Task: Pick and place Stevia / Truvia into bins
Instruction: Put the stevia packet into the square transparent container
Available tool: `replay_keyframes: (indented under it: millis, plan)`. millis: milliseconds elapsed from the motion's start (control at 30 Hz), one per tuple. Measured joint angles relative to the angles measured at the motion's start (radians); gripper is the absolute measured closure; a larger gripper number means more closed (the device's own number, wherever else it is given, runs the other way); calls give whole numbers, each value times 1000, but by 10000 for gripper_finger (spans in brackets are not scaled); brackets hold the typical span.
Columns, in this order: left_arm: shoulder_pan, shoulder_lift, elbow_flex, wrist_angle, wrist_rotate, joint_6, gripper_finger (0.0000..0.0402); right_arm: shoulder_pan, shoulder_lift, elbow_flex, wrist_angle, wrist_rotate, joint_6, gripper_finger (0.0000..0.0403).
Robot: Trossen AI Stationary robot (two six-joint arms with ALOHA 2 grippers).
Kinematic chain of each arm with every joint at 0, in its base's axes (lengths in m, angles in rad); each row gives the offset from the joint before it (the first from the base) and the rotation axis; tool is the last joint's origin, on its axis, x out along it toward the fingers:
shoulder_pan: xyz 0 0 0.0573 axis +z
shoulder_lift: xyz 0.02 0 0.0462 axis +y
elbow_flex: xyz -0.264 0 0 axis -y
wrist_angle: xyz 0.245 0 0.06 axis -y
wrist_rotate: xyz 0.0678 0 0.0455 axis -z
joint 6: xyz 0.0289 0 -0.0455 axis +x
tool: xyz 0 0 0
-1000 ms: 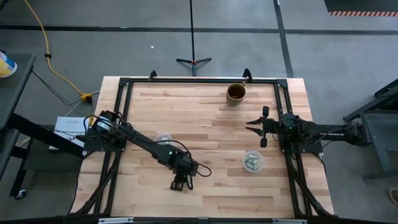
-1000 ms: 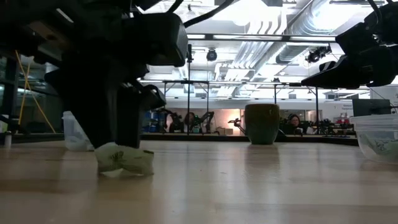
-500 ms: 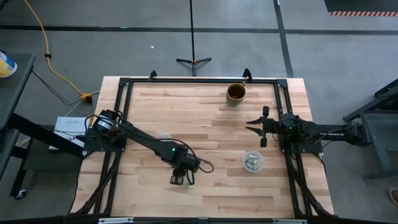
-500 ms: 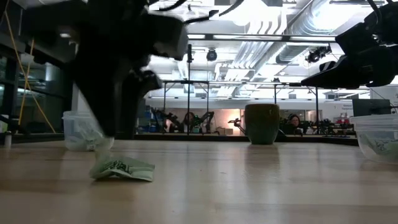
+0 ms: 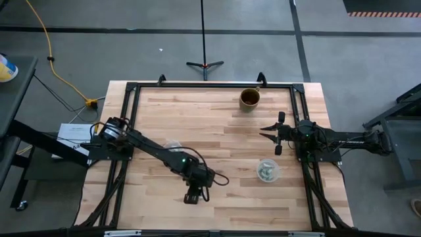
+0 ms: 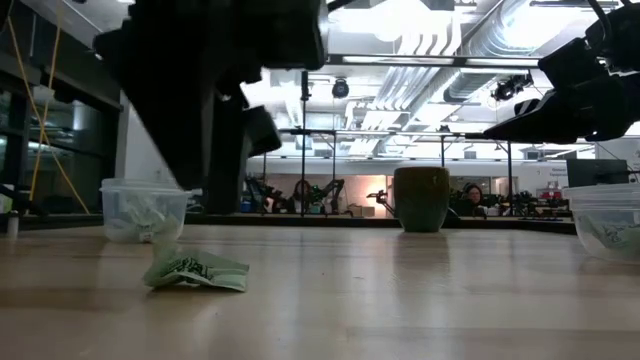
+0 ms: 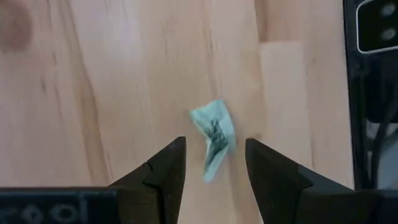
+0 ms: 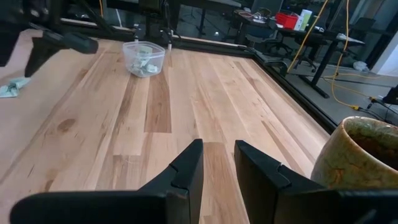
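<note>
One crumpled pale green sachet (image 7: 214, 140) lies flat on the wood near the table's near edge, also seen in the low view (image 6: 195, 272). My left gripper (image 7: 214, 168) hangs open just above it, one finger on either side, touching nothing. The left clear cup (image 5: 172, 146) stands behind it, with sachets inside (image 6: 145, 212). The right clear cup (image 5: 268, 171) also holds sachets. My right gripper (image 5: 271, 135) waits open at the table's right side, lifted off the wood.
A brown cup (image 5: 250, 98) stands near the far edge, close to my right gripper (image 8: 217, 165) and large in its wrist view (image 8: 360, 155). A black frame (image 5: 210, 85) borders the table. Bare wood lies between the two clear cups.
My left gripper has risen off the sachet, swung about above it and shifted slightly toward the near edge. The sachet, which stood bunched under the fingers a second ago, now lies flatter on the wood at nearly the same spot.
</note>
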Motion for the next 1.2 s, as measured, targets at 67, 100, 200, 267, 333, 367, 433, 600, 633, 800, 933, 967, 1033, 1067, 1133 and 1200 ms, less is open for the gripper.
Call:
replay_keyframes:
  millis: [67,100,200,267,333,367,433,600,633,800,933,967,1033,1067,1133,1200]
  plan:
    - [0,0,-14,38,24,-15,202,0,0,0,0,0,0,320]
    - [0,-1,-22,59,32,-15,202,0,0,0,0,0,0,320]
    - [-1,-1,-37,65,44,-22,202,0,-1,0,-1,0,0,320]
    - [-1,6,-35,82,57,-37,202,0,-1,0,2,0,0,320]
    - [0,21,-33,100,83,-48,202,0,0,0,0,0,0,320]
    - [0,25,-37,93,86,-48,202,0,0,0,0,0,0,320]
    - [0,45,-34,135,102,-48,202,0,-2,0,-4,0,0,320]
    - [6,68,-32,158,138,-41,202,0,3,0,-5,2,0,320]
    - [6,71,-34,144,146,-41,202,0,6,0,-2,2,0,320]
    - [15,75,-34,133,167,-41,202,0,6,0,-4,8,0,320]
    - [22,70,-35,120,184,-39,202,0,6,0,-4,8,0,320]
    - [27,69,-35,121,184,-34,202,0,6,0,-4,8,0,320]
    - [27,59,-35,106,183,-9,202,0,6,0,-3,8,0,320]
    - [27,54,-35,106,182,2,202,0,6,0,-3,8,0,320]
    - [27,48,-32,114,168,10,202,0,6,0,-3,8,0,320]
    - [26,42,-34,83,151,4,202,0,6,0,-3,8,0,320]
